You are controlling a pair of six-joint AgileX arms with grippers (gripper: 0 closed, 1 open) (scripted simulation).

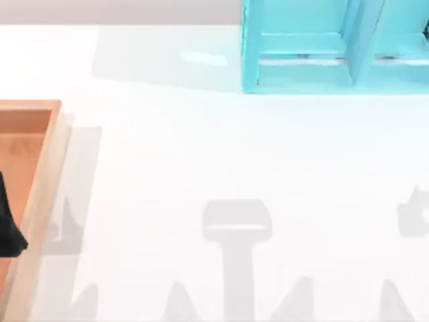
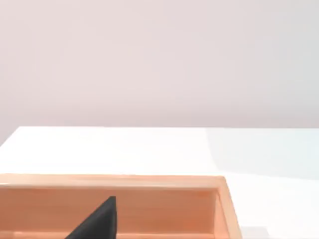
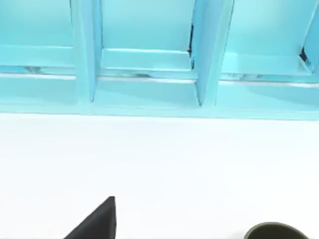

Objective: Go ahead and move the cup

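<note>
So the cup [image 3: 275,231] is peeking into the right wrist view as a dark olive rim, sitting on the white table [image 1: 221,154] well short of the turquoise shelf unit [image 3: 149,64], which is standing along the far edge of the table; nothing is touching the cup, and most of its body is lying out of frame. The right gripper [image 3: 97,221] is showing as one dark finger tip hovering above bare table beside the cup, to its left, and I cannot tell how wide it is standing open or whether it is carrying anything. The left gripper [image 1: 8,228] is hanging over the wooden tray [image 1: 40,194], far across the table from the shelf unit, apparently idle, its opening equally unreadable. The main risk, as I am judging it, is a blind approach: with the rim barely in sight, a finger coming down on the lip rather than straddling the wall could tip or skid the cup. Carrying it toward the shelf unit could also clip a divider.
</note>
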